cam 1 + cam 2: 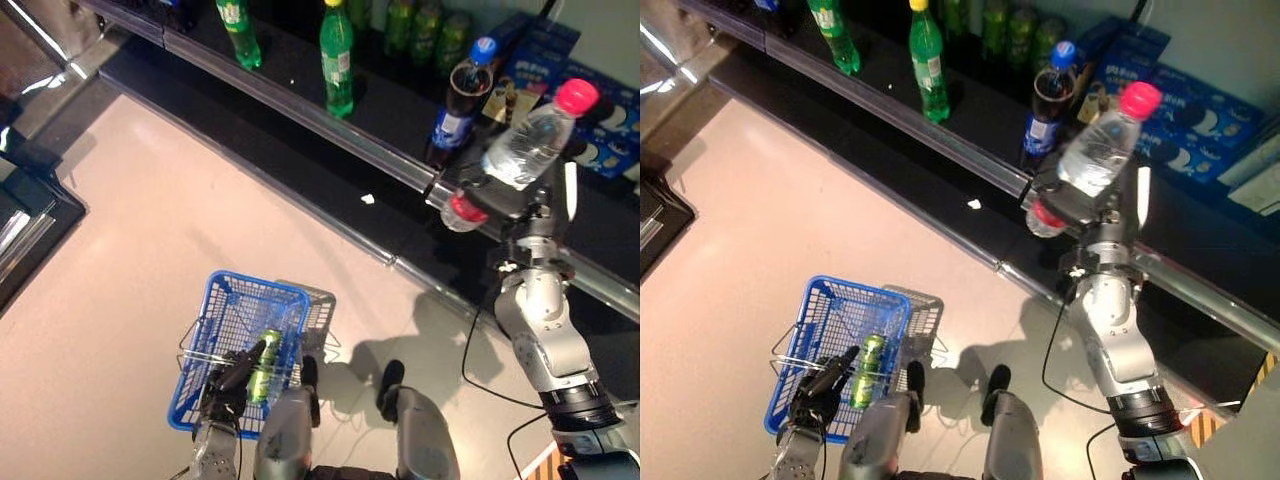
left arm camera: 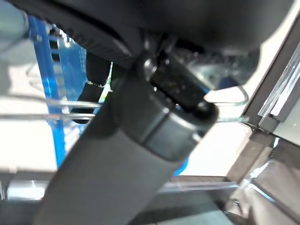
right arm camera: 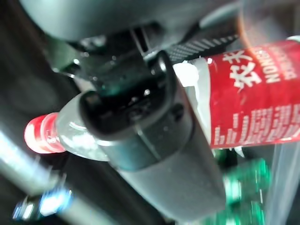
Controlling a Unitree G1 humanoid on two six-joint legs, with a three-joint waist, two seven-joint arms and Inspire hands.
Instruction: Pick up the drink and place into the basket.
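Note:
My right hand (image 1: 512, 200) is up at the shelf's front edge, its fingers curled round a clear water bottle (image 3: 253, 103) with a red label. The bottle lies sideways in the hand, and its red cap (image 1: 462, 211) sticks out on the left side in the right wrist view. Low at the left, my left hand (image 1: 232, 382) is curled over the wire handles of a blue basket (image 1: 225, 290). The basket hangs above the floor with a green can (image 1: 268, 365) inside. In the left wrist view the thumb (image 2: 140, 140) crosses the wire handle.
A dark shelf with a metal front rail (image 1: 330, 120) runs across the back. It holds green bottles (image 1: 337, 60), a cola bottle (image 1: 462, 100) and blue boxes (image 1: 545, 50). The clear bottle's red cap (image 1: 530, 140) shows just above my right hand. A white scrap (image 1: 367, 199) lies below the rail.

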